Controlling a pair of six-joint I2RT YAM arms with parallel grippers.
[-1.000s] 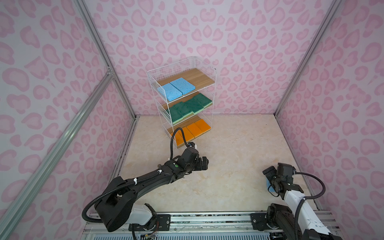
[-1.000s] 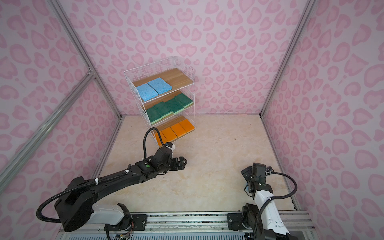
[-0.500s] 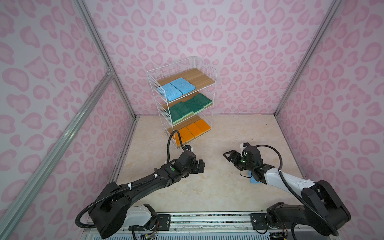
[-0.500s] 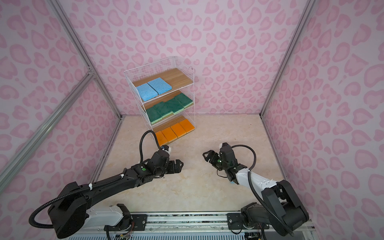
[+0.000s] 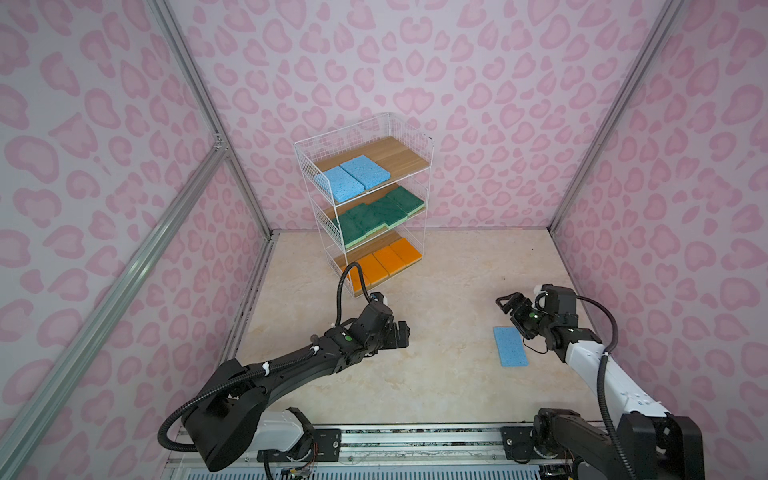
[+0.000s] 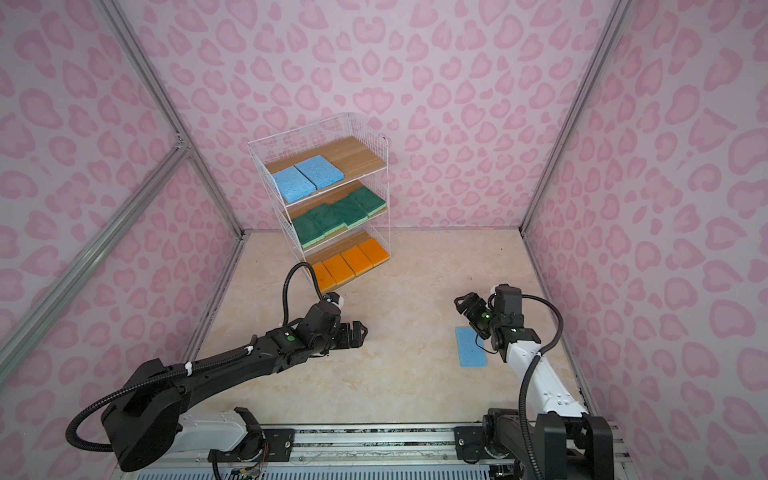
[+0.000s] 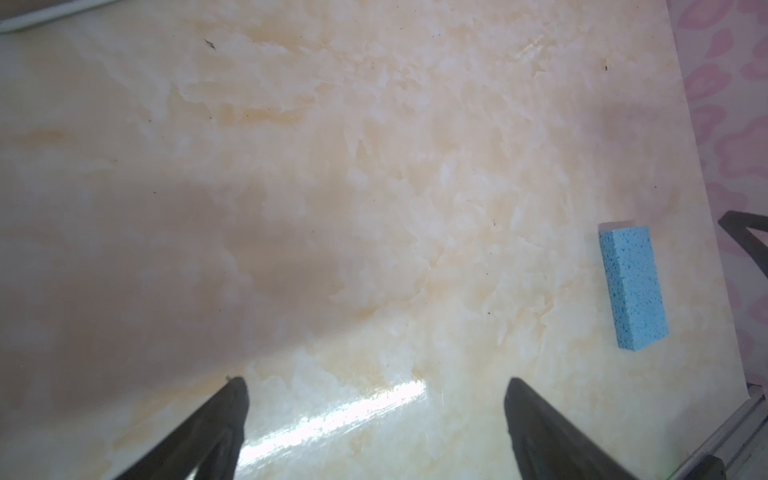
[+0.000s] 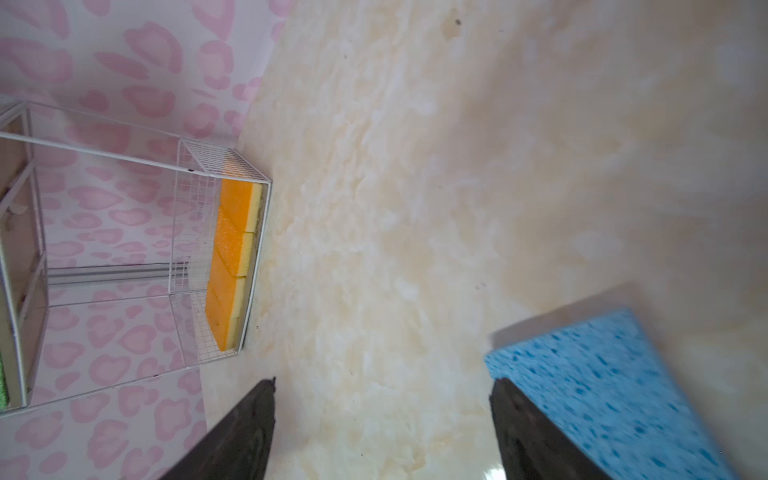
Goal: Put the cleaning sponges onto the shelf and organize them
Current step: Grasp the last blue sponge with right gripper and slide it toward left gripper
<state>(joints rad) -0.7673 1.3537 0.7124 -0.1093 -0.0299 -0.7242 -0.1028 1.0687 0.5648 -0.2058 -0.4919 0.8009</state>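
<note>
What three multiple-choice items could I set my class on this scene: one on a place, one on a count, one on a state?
1. Where does the loose blue sponge lie?
A. flat on the tabletop near the right tool
B. leaning against the back wall
C. on the front rail

2. How many blue sponges lie on the top board of the shelf?
A. one
B. two
C. four

3. How does the left tool stand?
A. shut on a sponge
B. shut and empty
C. open and empty

Key:
1 A: both top views show it flat on the tabletop by that tool.
2 B: two lie side by side there.
3 C: its jaws stand wide apart with only tabletop between them.
</note>
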